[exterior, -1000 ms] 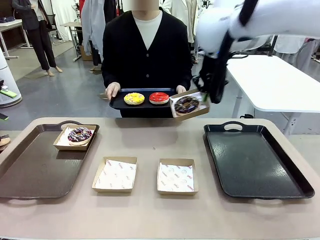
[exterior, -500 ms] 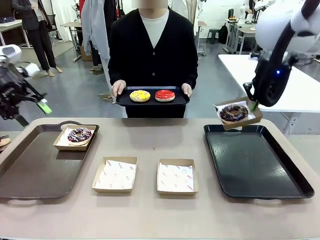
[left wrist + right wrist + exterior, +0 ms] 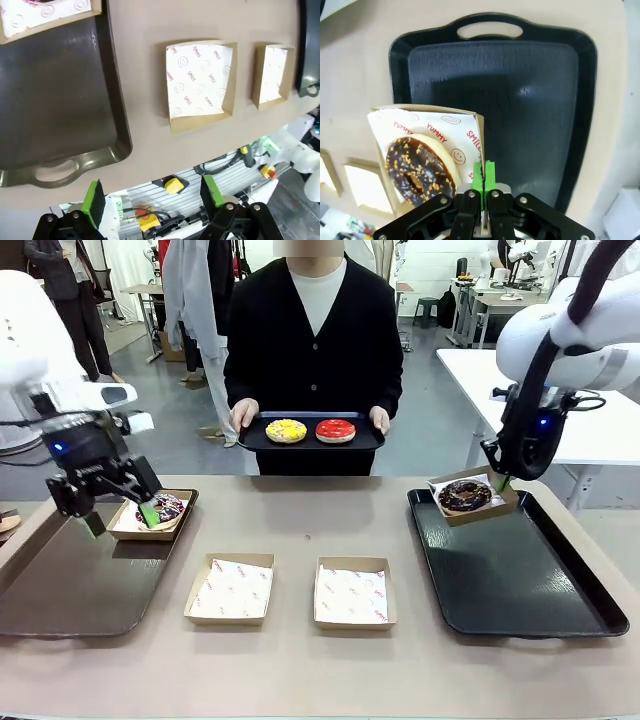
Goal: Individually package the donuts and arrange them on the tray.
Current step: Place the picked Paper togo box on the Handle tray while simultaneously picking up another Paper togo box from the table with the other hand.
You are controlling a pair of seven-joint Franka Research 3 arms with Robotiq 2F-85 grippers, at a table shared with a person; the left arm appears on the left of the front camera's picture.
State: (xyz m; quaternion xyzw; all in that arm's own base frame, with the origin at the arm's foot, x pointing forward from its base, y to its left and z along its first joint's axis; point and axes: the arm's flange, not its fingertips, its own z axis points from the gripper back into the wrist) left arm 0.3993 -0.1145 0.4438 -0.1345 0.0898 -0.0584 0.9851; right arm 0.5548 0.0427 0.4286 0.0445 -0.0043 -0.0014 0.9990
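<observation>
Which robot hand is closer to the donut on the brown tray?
Left. The left gripper hangs open high above the brown tray; the right gripper is across the table, shut on another donut's box.

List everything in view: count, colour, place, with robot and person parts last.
Table: one, beige.
Trays: three; brown tray table-left, black tray table-right, small black tray at the far side.
Boxes: four, brown, white liners; left empty box and right empty box mid-table, tray box on brown tray, held box over black tray's far corner.
Donuts: four; yellow donut and red donut on small black tray, sprinkled donut in tray box, nut-topped chocolate donut in held box.
Left hand: black, green pads, open above brown tray.
Right hand: same colours, shut on held box's edge.
Person's hands: two, holding small black tray.
</observation>
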